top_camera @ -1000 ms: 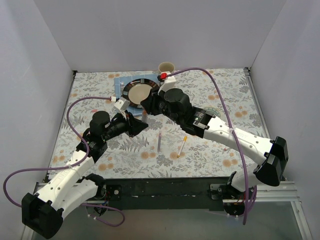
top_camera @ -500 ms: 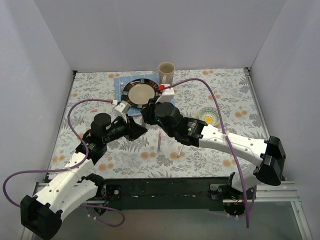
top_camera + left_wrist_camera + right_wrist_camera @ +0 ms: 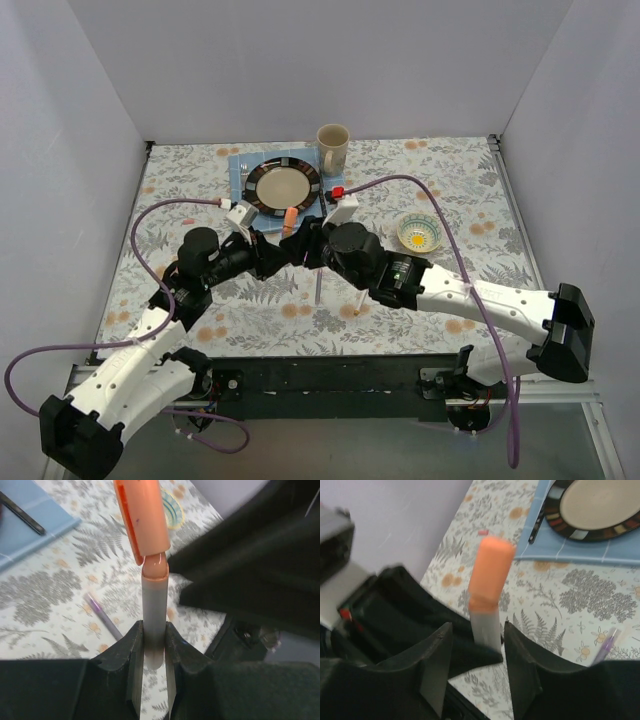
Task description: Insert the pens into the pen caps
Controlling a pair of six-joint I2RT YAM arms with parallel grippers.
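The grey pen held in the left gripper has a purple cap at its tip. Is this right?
No: the cap at the tip of the grey pen in the left gripper is orange, not purple, as the left wrist view shows.

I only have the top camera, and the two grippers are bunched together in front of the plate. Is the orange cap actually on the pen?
Observer: Not fully. In the left wrist view the orange cap sits crooked on the pen, with the orange tip showing below it.
Operator: Who's holding the pen?
Observer: The left gripper, with its jaws shut on the grey barrel.
Operator: And the right one?
Observer: The right gripper is open. Its fingers stand apart on either side of the barrel, clear of it.
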